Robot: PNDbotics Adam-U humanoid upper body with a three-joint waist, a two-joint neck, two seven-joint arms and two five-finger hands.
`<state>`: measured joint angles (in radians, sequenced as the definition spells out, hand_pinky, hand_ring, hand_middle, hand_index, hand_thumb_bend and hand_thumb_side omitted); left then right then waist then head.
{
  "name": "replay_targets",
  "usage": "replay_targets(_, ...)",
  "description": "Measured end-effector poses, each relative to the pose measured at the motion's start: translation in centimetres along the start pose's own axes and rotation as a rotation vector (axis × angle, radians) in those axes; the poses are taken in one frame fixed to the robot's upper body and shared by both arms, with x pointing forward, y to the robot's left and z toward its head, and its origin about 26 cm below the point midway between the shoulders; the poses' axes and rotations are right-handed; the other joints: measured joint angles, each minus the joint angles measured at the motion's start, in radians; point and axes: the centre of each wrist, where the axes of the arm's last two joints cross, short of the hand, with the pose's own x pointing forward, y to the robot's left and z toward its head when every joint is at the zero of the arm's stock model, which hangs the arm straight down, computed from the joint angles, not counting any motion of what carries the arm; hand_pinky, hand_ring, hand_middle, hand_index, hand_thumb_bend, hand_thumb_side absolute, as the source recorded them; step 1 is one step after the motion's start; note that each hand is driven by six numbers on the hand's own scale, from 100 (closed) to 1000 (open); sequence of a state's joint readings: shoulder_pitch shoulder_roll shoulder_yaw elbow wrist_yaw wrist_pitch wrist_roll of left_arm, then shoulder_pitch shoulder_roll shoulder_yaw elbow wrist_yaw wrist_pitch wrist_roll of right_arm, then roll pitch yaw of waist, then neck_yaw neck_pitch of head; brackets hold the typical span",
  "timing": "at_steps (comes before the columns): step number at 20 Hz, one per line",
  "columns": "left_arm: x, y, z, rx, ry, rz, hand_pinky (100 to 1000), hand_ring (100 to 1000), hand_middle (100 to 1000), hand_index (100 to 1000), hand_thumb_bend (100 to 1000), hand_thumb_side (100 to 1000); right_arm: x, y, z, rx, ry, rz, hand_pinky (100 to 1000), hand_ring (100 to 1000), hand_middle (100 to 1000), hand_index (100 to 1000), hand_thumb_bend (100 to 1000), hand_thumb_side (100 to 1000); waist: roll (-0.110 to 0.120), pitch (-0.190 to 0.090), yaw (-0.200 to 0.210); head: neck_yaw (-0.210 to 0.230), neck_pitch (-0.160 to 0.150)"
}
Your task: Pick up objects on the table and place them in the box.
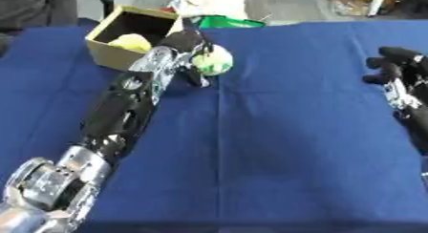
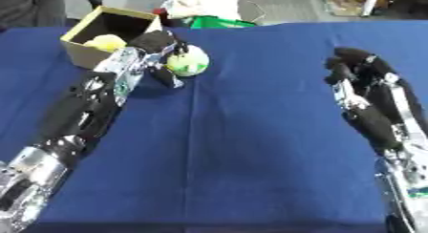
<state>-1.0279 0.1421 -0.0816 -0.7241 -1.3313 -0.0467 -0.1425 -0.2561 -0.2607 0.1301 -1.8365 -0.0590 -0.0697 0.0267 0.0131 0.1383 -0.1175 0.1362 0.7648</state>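
- I'm running the left hand (image 2: 159, 48) out across the table (image 1: 276, 132), arm stretched toward the far-left corner.
- Left hand is grasping a pale green-yellow round object (image 1: 212, 62); fingers curled around it from the left side, the object sticking out to the right of the hand.
- I'm seeing the object resting on the table just beside the box's near-right corner, not inside it; can't tell whether it's touching the box.
- Box (image 1: 105, 52) is an open tan cardboard one with a dark inside, sitting at the far-left of the table on the blue cloth.
- A yellowish item (image 1: 131, 41) is already lying inside the box, toward the near wall.
- Right hand (image 2: 355, 67) is idling at the right side, well apart from the box, fingers curled, holding nothing.
- Right forearm is running down to the lower-right corner in the right eye view.
- Something green (image 1: 227, 22) and white clutter are sitting beyond the far table edge, behind the box.
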Motion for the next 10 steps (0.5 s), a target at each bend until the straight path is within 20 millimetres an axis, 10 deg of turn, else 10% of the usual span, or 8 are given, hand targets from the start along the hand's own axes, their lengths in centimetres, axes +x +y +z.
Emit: replay_targets(10, 0.64, -0.98, -0.03, 0.112, 0.040, -0.032, 719, 630, 615, 796, 555, 255, 0.00, 0.10, -0.11, 0.010, -0.002, -0.001, 732, 838, 637, 797, 100, 417, 0.003, 0.007, -0.005, 0.002, 0.000)
